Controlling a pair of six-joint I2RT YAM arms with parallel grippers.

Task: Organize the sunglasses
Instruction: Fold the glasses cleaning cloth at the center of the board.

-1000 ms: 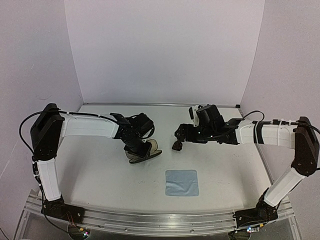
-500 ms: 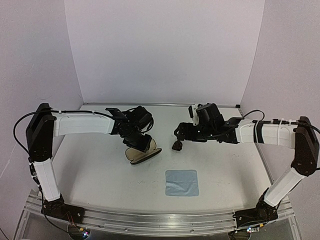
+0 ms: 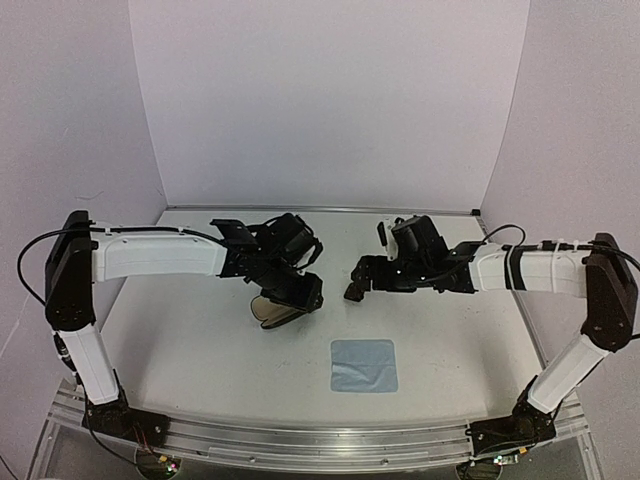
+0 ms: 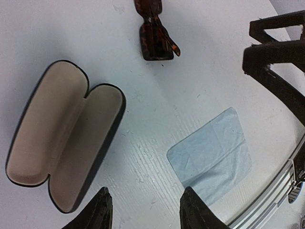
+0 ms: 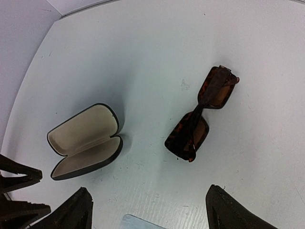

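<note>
The sunglasses (image 5: 200, 119), a folded dark brown pair, lie on the white table (image 3: 180, 340), right of the case. The black oval case (image 4: 62, 138) lies open flat with its tan lining up. My left gripper (image 4: 145, 210) hangs open above the table between the case and the blue cloth (image 4: 212, 155), holding nothing. My right gripper (image 5: 147, 210) is open wide, above and just in front of the sunglasses, with nothing in it. In the top view the left gripper (image 3: 300, 290) covers most of the case (image 3: 272, 313), and the right gripper (image 3: 362, 278) hides part of the sunglasses (image 3: 352, 292).
The light blue square cloth (image 3: 364, 365) lies flat near the front middle of the table. White walls close the back and both sides. The two grippers are close to each other near the table's middle.
My left gripper has let go of the case, opened a little and shifted right; the case now lies open flat. The right gripper has dropped slightly toward the sunglasses.
</note>
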